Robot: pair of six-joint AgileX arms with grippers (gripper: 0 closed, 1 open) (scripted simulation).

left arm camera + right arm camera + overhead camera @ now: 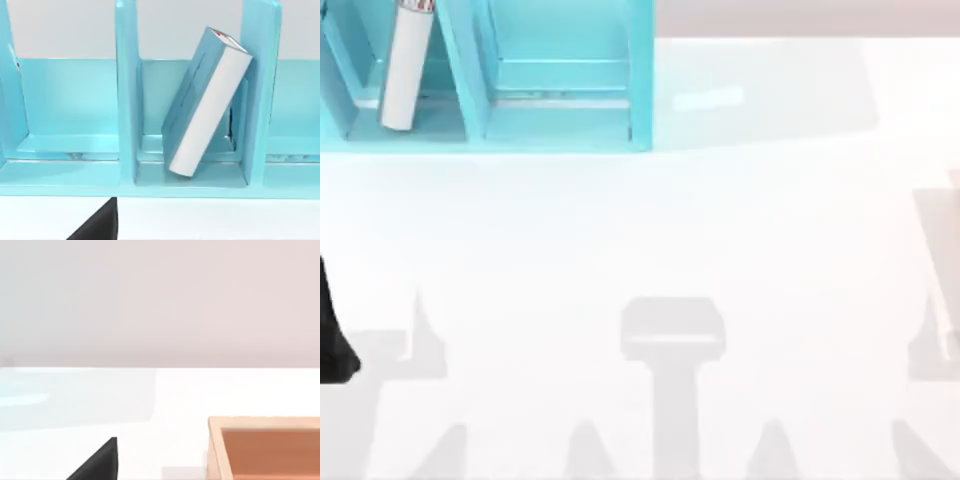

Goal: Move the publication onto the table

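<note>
**A:** Where is the publication point(207, 102) right now?

**B:** It is in the turquoise shelf unit point(640, 80), which stands at the far left of the table point(720, 230). It is not on the white surface. From above, its white page edges show in a compartment toward the left end of the unit, with an empty compartment just to its right.

**A:** Upright or lying flat?

**B:** Neither. The left wrist view shows it tilted. Its lower end sits on the compartment floor and its upper end leans against one of the dividers point(260, 90). The teal cover faces one side and the page edges face the camera. There is a bit of red at the top end, probably a marking, though I can't make it out.

**A:** And the left gripper point(97, 225)?

**B:** It is near the front of the shelf and looks straight at the book, but it is clear of it and touches nothing. Just a dark wedge of it shows over the table's surface, so I cannot tell whether it is apart or together. From above, the left arm point(332, 335) is a dark shape at the table's left edge, on the near side.

**A:** The right gripper point(97, 465)?

**B:** Again there is one dark wedge, above bare table, so I cannot tell its state either. An orange-brown open box point(265, 445) sits on the table close by.
</note>
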